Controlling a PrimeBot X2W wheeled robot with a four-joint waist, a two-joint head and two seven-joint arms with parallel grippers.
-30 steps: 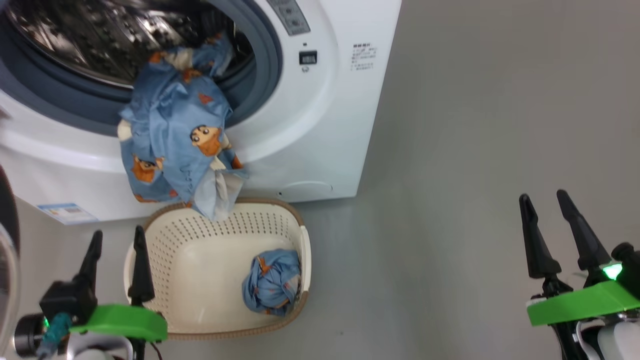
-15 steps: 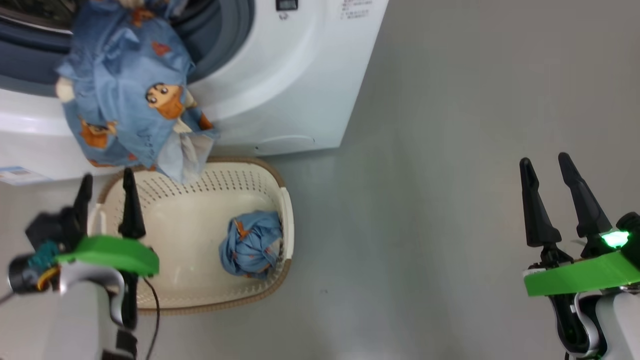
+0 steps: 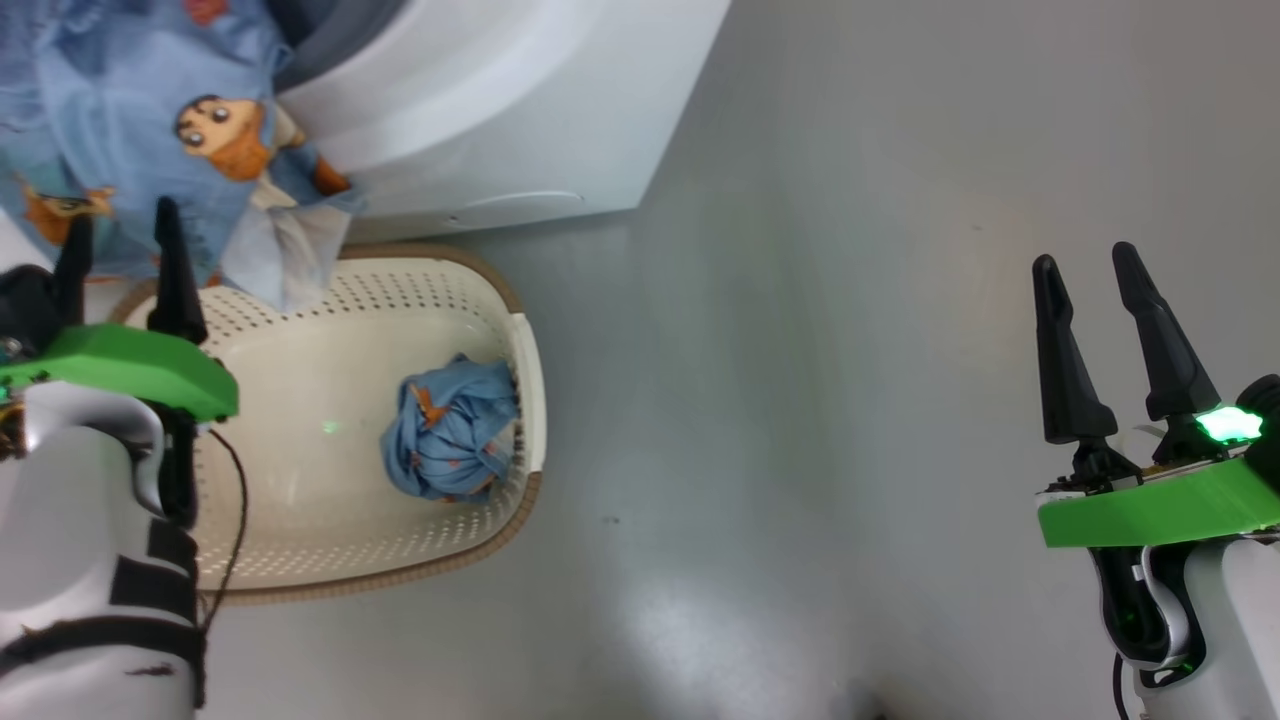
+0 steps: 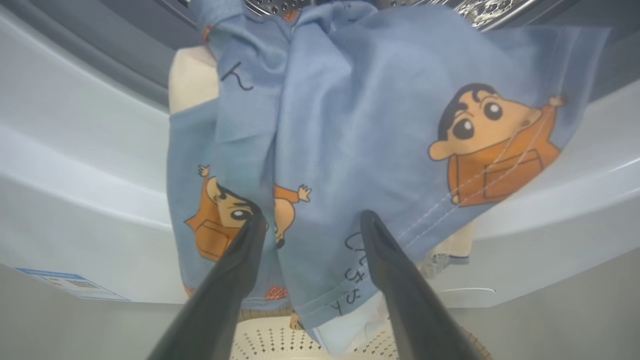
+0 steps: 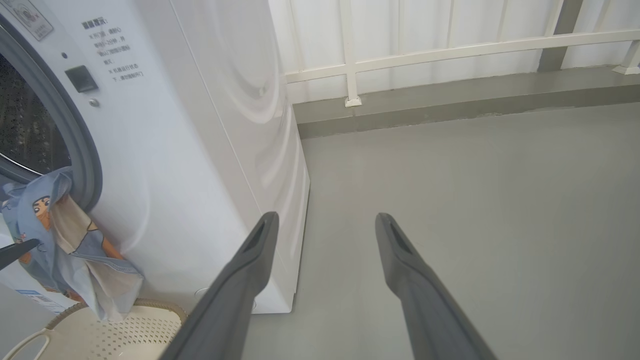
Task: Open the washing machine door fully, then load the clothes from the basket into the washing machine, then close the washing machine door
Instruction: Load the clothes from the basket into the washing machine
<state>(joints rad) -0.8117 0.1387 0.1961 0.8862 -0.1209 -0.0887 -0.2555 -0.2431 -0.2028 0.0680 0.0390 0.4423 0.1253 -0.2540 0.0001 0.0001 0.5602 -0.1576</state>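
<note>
Left pincer [image 3: 120,215] stands with its two dark fingers spread wide and nothing between them, raised in front of the hanging garment [image 3: 150,120]. From its wrist the fingertips frame the blue cloth without pinching it (whether a tip brushes the fabric I cannot tell). Right pincer [image 3: 1083,257], well apart on the other side, is likewise wide and empty, hanging over bare grey floor [image 3: 850,350]. Near the left arm the basket [image 3: 528,370] sits on the floor, just in front of the washing machine [image 3: 500,100]. One crumpled bundle [image 3: 450,445] of light blue printed cloth lies inside it, against the wall on the robot's right side. Beyond the basket, the hanging garment spills out of the machine's mouth, over the grey gasket [image 5: 80,135] and down the white front, its lower edge dangling over the basket's far rim. A blue label [image 4: 70,285] shows low on the machine's front in the left wrist view. Farthest off, in the right wrist view, a white railing [image 5: 450,52] runs along the wall.
</note>
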